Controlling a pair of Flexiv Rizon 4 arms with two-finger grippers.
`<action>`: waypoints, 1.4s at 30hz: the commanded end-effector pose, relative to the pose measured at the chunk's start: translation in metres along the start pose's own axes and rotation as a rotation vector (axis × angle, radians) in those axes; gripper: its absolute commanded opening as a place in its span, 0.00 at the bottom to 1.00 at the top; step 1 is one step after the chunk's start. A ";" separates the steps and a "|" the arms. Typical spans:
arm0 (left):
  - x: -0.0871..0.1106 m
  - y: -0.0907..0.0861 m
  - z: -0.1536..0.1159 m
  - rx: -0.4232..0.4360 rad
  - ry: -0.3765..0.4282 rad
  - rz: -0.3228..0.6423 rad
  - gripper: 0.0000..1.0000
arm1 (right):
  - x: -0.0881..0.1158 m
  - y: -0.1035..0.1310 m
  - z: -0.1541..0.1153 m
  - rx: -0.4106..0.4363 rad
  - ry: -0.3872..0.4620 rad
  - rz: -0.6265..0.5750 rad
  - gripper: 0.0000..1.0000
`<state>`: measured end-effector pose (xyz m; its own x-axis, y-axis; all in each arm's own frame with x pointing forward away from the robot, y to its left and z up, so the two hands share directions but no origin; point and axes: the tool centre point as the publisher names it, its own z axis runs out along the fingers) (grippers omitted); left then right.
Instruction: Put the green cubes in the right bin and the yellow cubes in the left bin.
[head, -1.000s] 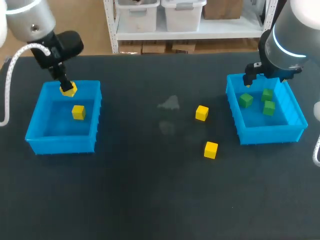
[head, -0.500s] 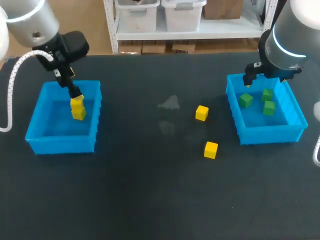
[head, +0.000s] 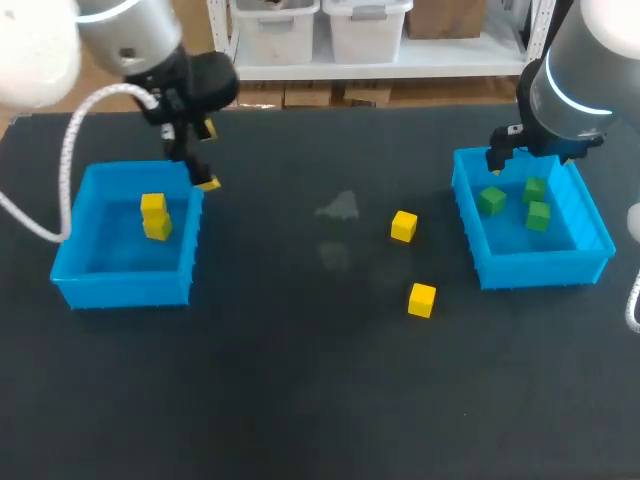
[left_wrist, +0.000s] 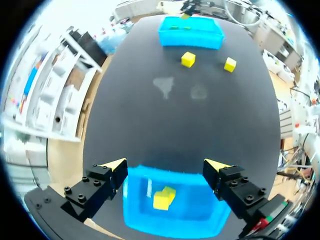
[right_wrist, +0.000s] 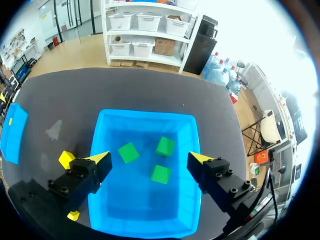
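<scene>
Left claw hangs over the left bin, up by its right back corner. Its fingers are spread wide apart and there is nothing between them. Down in that bin, 2 yellow cubes sit touching each other, near the back wall. From the left wrist they show right under the claw, between the 2 fingers.

Out on the dark table, 2 more lie loose. The back yellow cube and the front yellow cube are apart from each other, between the bins and closer to the right bin.

Over on that side, the right claw sits above the right bin's back edge. Its fingers are also parted and it grips nothing. Inside the bin are 3 green cubes: 1 nearer the left wall, and 2 near each other toward the middle. None touches another. The right wrist looks straight down on all 3 between its open fingers, with the back yellow cube just outside the bin's left wall.
</scene>
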<state>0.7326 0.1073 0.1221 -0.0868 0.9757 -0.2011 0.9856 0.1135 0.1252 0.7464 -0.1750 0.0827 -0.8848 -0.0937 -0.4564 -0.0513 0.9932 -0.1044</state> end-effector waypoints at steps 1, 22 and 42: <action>-0.038 0.006 0.005 0.022 0.018 0.049 1.00 | 0.001 -0.001 0.000 -0.001 -0.001 0.000 1.00; -0.176 -0.037 0.033 0.067 0.049 0.395 1.00 | 0.001 -0.001 0.000 -0.001 -0.001 0.000 1.00; -0.242 -0.080 0.086 0.183 0.094 0.630 1.00 | 0.001 -0.001 0.000 -0.001 -0.001 0.000 1.00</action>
<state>0.6811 -0.1468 0.0792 0.5062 0.8597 -0.0675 0.8621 -0.5024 0.0660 0.7464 -0.1749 0.0827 -0.8848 -0.0937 -0.4564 -0.0514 0.9932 -0.1044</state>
